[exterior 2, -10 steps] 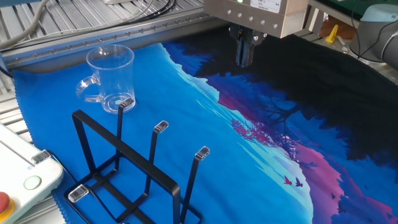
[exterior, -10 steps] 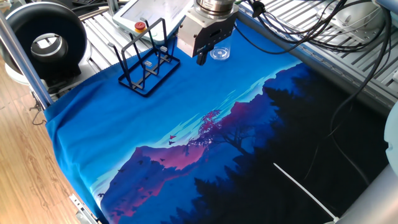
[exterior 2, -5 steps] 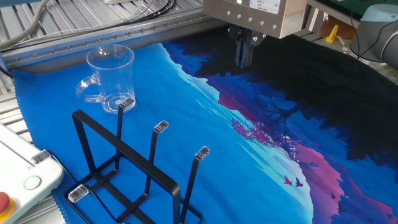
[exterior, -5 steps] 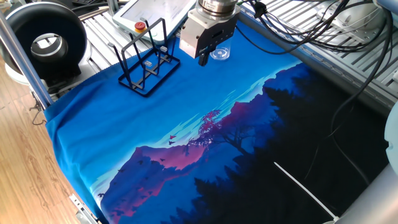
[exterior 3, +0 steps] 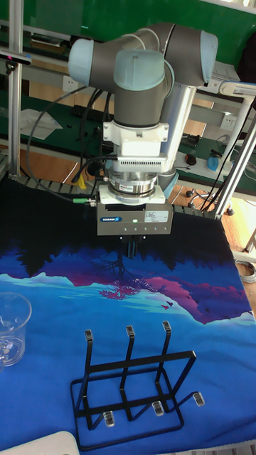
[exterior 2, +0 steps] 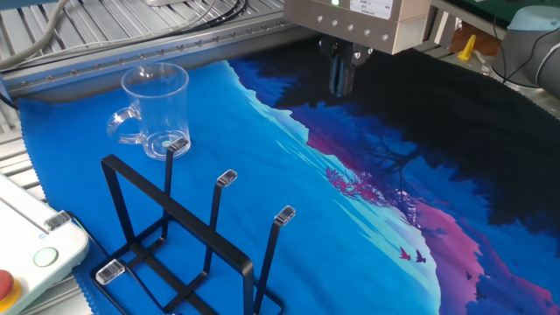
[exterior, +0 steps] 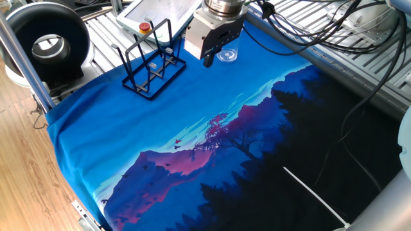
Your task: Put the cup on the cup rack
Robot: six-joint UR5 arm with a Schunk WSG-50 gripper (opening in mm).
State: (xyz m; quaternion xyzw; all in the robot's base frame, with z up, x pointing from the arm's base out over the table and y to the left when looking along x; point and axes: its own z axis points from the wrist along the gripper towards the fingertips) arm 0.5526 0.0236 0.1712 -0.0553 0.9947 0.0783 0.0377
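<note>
The desk point(exterior: 160, 173) is draped in a printed cloth point(exterior 2: 367, 184), blue at one side and running through a purple mountain scene to near-black forest at the other; the fabric lies mostly flat, so it should give a level but slightly soft footing; beyond its far edge run bare metal slats, with a white pendant point(exterior: 157, 13) bearing a red button at the corner nearest the rack.

The cup rack point(exterior 2: 188, 241) stands on the blue part of the cloth near that corner, a black thin-wire frame with six prongs capped in clear tips, three on each side; it looks light and likely to shift if nudged.

The hand point(exterior 2: 341, 77) hangs above the middle of the cloth, well apart from the cup in the other fixed view; its two fingers are pressed together and hold nothing.

The cup point(exterior 2: 156, 107) stands upright on the blue cloth near the slatted edge, just beside the rack's end; it is clear and, as the other fixed view shows, has a small handle point(exterior 2: 122, 127) on the side; it reads as rigid, light and smooth-walled, so probably slippery and prone to tip or crack under a hard squeeze; I would judge the wall at the rim, away from the handle, the safest place to grip, leaving the open mouth free to go over a prong.
</note>
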